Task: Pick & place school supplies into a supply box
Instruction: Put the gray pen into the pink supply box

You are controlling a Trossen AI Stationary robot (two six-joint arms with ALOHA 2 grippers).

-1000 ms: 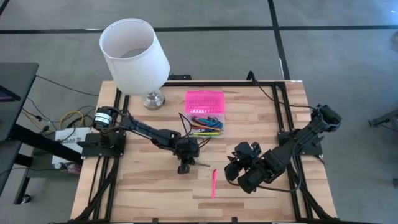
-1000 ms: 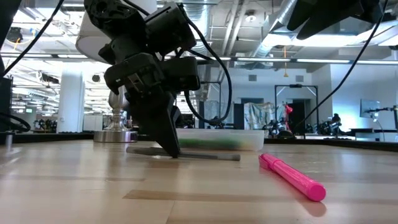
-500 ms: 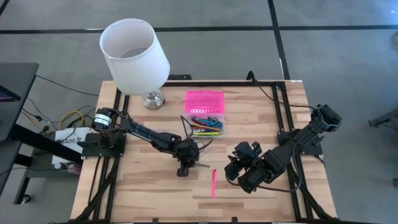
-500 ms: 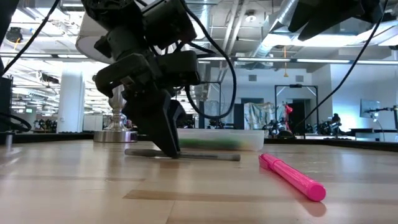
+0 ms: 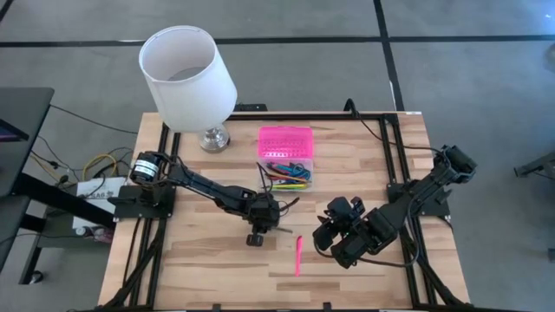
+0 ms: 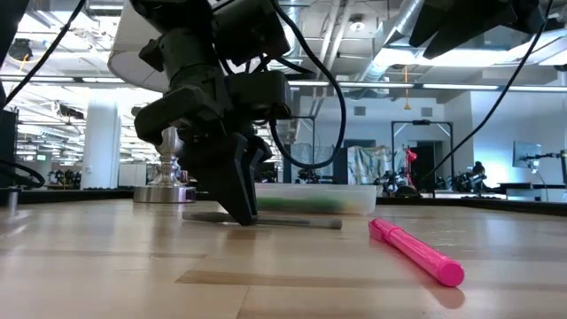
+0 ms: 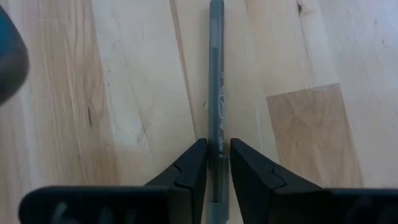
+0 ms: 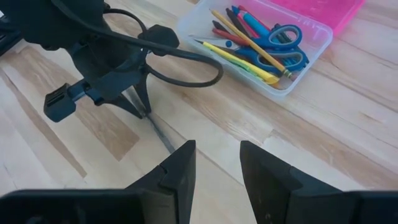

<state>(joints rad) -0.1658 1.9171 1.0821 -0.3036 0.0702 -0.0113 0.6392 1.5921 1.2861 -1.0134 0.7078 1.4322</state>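
A thin dark grey pen [image 7: 216, 81] lies flat on the wooden table near its middle. My left gripper [image 7: 217, 163] points steeply down at it, one finger on each long side; the low view shows its tips [image 6: 241, 218] down at the pen [image 6: 292, 222]. The supply box [image 5: 286, 160] stands farther back, its pink lid [image 5: 284, 139] swung open and several pens and blue-handled scissors [image 8: 283, 38] in its clear base. A pink marker [image 5: 297, 256] lies near the front. My right gripper [image 8: 217, 165] hangs open above the table's right half, with nothing in it. My left gripper is closing on the grey pen's barrel [image 7: 216, 134] with its two fingertips, one on each long side. The fingers come from above, slanting down, and close across the pen's width. The pen lies flat on the table along its whole length.
A white lampshade on a metal foot [image 5: 186, 69] stands at the far left corner. The pink marker [image 6: 416, 252] lies between the two grippers, near the front edge. Cables loop from the left arm close to the box [image 8: 186, 68].
My left gripper has rolled a little at the wrist while its tips stayed down at the grey pen. The pen has kept its place on the table.
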